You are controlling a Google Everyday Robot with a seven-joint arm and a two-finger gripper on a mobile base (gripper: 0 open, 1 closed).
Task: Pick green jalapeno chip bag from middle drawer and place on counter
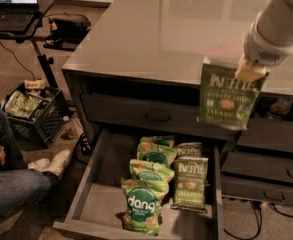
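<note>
My gripper point(249, 71) is at the right, over the front edge of the counter point(151, 34), shut on the top edge of the green jalapeno chip bag point(228, 100). The olive bag hangs upright from it, in front of the cabinet face and above the open middle drawer point(103, 196). The arm comes down from the upper right. In the drawer lie another olive Kettle jalapeno bag point(190, 182), a further one behind it, and four brighter green dang bags point(142, 204).
A shallower closed drawer front with a dark handle point(158, 117) sits above the open drawer. More drawers point(266, 169) are at the right. A seated person's leg point(11, 184), a black crate point(33, 115) and a laptop stand point(16, 14) are at the left.
</note>
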